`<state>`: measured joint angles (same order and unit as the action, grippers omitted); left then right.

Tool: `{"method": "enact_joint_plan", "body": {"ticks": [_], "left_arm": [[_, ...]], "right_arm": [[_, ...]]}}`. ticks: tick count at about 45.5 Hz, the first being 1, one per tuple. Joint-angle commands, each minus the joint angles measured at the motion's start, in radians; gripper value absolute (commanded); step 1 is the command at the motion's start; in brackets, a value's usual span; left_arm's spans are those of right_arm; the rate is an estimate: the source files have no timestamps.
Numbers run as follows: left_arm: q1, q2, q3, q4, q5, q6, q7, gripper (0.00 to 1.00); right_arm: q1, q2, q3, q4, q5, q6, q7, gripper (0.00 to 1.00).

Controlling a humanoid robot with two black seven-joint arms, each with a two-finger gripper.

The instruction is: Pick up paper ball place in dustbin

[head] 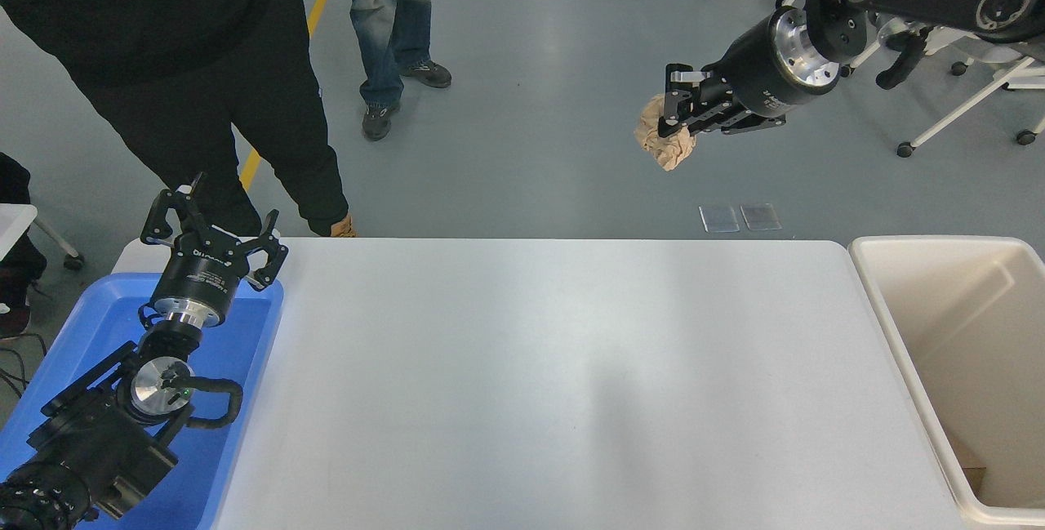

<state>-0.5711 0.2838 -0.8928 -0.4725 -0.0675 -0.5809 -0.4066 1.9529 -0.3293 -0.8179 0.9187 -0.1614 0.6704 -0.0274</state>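
The right gripper (679, 118) is raised high above the white table (555, 367), its fingers clamped on the tan paper ball (665, 142). The cream dustbin (939, 246) stands at the table's right end. The left gripper (214, 229) hangs spread above the blue tray (237, 399). Two people stand beyond the table.

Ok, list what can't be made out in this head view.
- Dustbin: right side and near end cut off by the picture's edges.
- Paper ball: the side in the right gripper is hidden by its fingers.
- Blue tray: much of its floor is covered by the parked left arm.
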Motion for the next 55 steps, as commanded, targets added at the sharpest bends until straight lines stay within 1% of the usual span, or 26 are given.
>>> {"method": "enact_joint_plan", "body": {"ticks": [1,6,12,17,25,32,37,46,55], "left_arm": [[0.0,0.0,0.0,0.0,0.0,0.0,0.0,0.99],[0.0,0.0,0.0,0.0,0.0,0.0,0.0,0.99],[0.0,0.0,0.0,0.0,0.0,0.0,0.0,0.99],[0.0,0.0,0.0,0.0,0.0,0.0,0.0,0.99],[0.0,0.0,0.0,0.0,0.0,0.0,0.0,0.99],[0.0,0.0,0.0,0.0,0.0,0.0,0.0,0.99],[0.0,0.0,0.0,0.0,0.0,0.0,0.0,0.99],[0.0,0.0,0.0,0.0,0.0,0.0,0.0,0.99],[0.0,0.0,0.0,0.0,0.0,-0.002,0.0,0.99]], "right_arm": [[-0.101,-0.011,-0.04,-0.145,-0.041,-0.031,-0.002,0.0],[-0.218,-0.022,-0.084,-0.323,-0.036,-0.035,-0.003,0.0],[-0.373,-0.056,-0.086,-0.549,-0.035,-0.037,-0.003,0.0],[-0.518,-0.056,-0.08,-0.747,-0.024,-0.038,-0.003,0.0],[-0.718,-0.057,-0.069,-0.96,-0.023,-0.078,-0.005,0.0],[-0.845,-0.068,-0.037,-1.047,-0.026,-0.152,-0.012,0.0],[-0.946,-0.07,0.017,-1.092,-0.026,-0.23,-0.035,0.0],[-1.091,-0.07,0.131,-1.095,-0.024,-0.365,-0.075,0.0],[-1.203,-0.07,0.203,-1.095,-0.023,-0.426,-0.088,0.0]]}}
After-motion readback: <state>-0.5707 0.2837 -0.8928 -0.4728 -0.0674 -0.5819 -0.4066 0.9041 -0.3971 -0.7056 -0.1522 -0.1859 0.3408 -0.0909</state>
